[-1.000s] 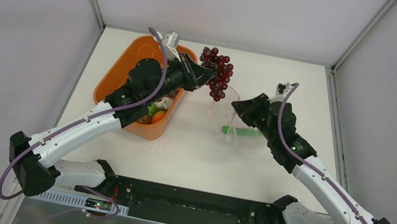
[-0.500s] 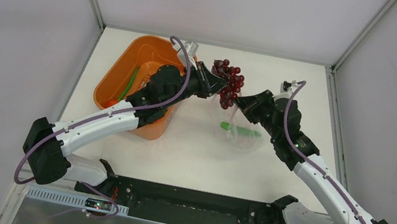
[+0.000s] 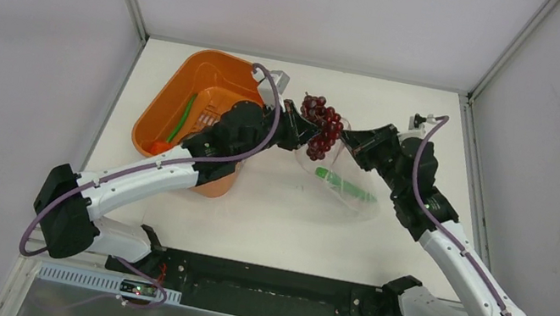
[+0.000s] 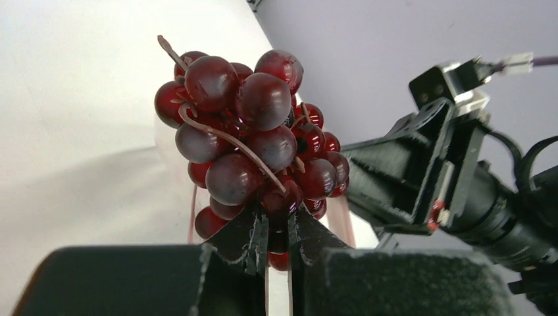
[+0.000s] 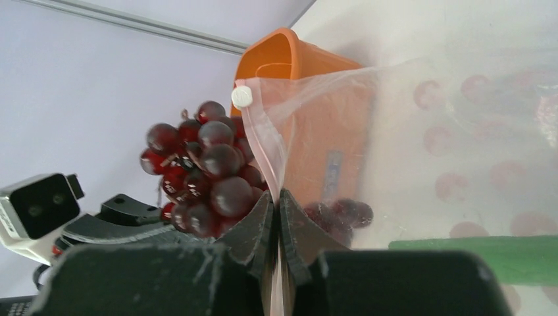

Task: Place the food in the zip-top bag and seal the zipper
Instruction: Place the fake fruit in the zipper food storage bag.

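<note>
My left gripper [image 3: 304,130] is shut on the dark purple grape bunch [image 3: 323,127] and holds it at the mouth of the clear zip-top bag [image 3: 343,194]. In the left wrist view the grapes [image 4: 247,141] fill the middle above my gripper [image 4: 276,227]. My right gripper [image 3: 348,141] is shut on the bag's pink zipper strip [image 5: 266,155] and holds the mouth edge up; its jaws [image 5: 279,203] pinch the strip. A long green pod [image 3: 346,184] lies inside the bag, also seen in the right wrist view [image 5: 480,250]. More food lies in the orange basket, mostly hidden by my left arm.
The orange plastic basket [image 3: 203,81] stands at the back left with a green pod [image 3: 183,118] and an orange fruit [image 3: 157,146] showing in it. The two arms nearly meet over the bag's mouth. Walls close the table at the back and sides.
My left gripper carried the grape bunch rightwards and down to the bag's mouth. My right gripper lifted the bag's edge up and back, opening the bag toward the grapes.
</note>
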